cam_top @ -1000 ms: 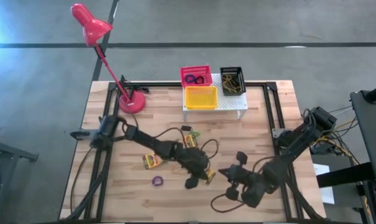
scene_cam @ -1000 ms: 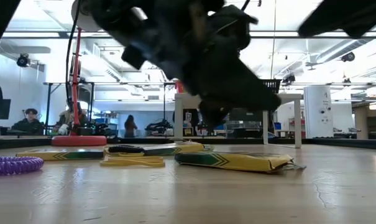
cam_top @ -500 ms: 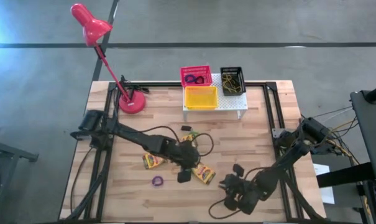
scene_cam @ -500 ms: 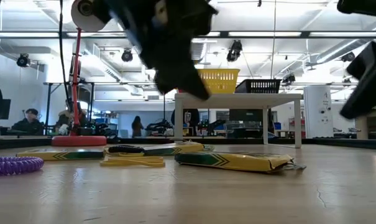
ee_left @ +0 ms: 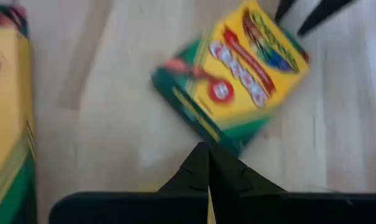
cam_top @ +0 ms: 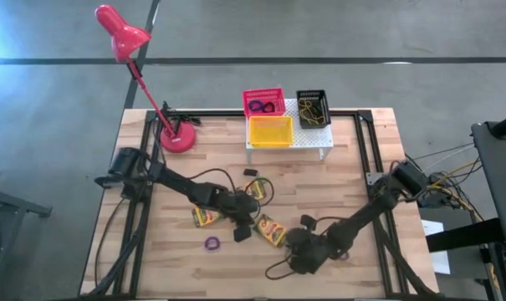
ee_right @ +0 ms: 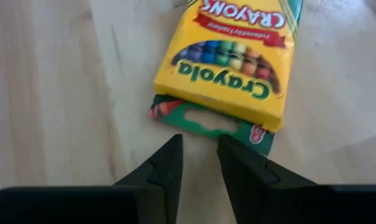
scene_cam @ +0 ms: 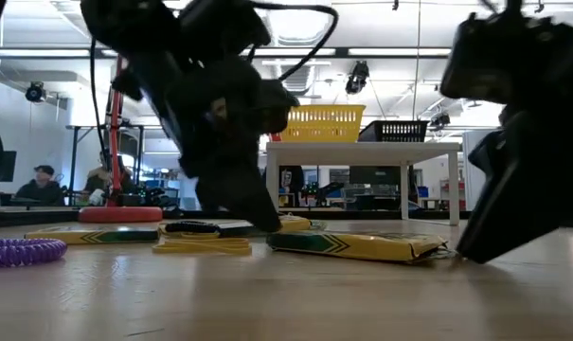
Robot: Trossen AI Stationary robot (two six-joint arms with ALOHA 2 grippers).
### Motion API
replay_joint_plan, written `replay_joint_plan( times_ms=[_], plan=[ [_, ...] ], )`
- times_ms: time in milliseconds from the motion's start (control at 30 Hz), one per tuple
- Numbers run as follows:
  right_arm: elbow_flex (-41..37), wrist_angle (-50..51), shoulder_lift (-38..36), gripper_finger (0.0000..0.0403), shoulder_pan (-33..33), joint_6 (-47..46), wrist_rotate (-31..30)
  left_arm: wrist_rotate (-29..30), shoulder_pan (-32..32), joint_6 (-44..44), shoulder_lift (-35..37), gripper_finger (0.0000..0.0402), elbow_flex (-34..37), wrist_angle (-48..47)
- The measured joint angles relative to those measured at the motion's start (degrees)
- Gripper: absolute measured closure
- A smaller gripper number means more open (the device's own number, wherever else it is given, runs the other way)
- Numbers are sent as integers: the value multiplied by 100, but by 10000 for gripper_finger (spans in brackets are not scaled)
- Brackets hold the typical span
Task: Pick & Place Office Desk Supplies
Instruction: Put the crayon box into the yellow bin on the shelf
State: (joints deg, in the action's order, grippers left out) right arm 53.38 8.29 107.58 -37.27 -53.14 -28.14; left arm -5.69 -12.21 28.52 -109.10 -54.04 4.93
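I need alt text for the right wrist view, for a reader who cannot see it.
A yellow-and-green crayon box lies flat on the wooden table. The right hand, slightly open and empty, points at the box's green flap end.

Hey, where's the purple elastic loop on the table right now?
In the high view the purple elastic loop lies alone on the wooden table near its front edge, left of centre, just below a crayon box and left of the left gripper.
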Motion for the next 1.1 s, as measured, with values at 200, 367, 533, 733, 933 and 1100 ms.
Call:
replay_joint_plan(
  times_ms=[200, 367, 533, 733, 933, 1100],
  plan=[
    [0, 28, -35, 324, 188, 251, 30, -24, -6, 53, -403, 401, 26, 567],
    [48, 81, -89, 340, 200, 246, 30, -4, -6, 56, -408, 401, 26, 620],
    [109, 50, -380, 346, 206, 153, 15, 8, -6, 86, -326, 401, 28, 556],
    [202, 42, -633, 346, 237, 161, 125, -183, -2, 334, -323, 401, 28, 500],
    [319, 40, -725, 346, 346, 172, 126, -213, -71, 578, -293, 401, 28, 424],
    [431, 31, -758, 346, 438, 174, 112, -329, -83, 744, -153, 401, 37, 161]
  ],
)
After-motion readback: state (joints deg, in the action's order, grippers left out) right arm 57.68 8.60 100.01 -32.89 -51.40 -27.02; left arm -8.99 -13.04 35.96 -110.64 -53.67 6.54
